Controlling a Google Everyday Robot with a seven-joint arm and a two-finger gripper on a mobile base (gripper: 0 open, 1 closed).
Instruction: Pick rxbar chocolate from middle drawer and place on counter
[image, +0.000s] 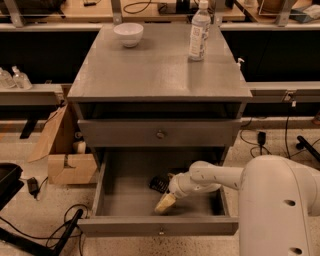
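The middle drawer (125, 192) is pulled open at the bottom of the grey cabinet. The rxbar chocolate (158, 184), a small black wrapper, lies on the drawer floor near the middle. My gripper (165, 203) reaches into the drawer from the right. It points down and left, just in front of and slightly right of the bar, which is partly hidden by my wrist. The counter (150, 70) is the grey cabinet top above.
A white bowl (128, 34) and a clear water bottle (199, 31) stand at the back of the counter. A closed grey drawer front (159, 133) sits above the open drawer. A cardboard box (70, 167) and cables lie on the floor at left.
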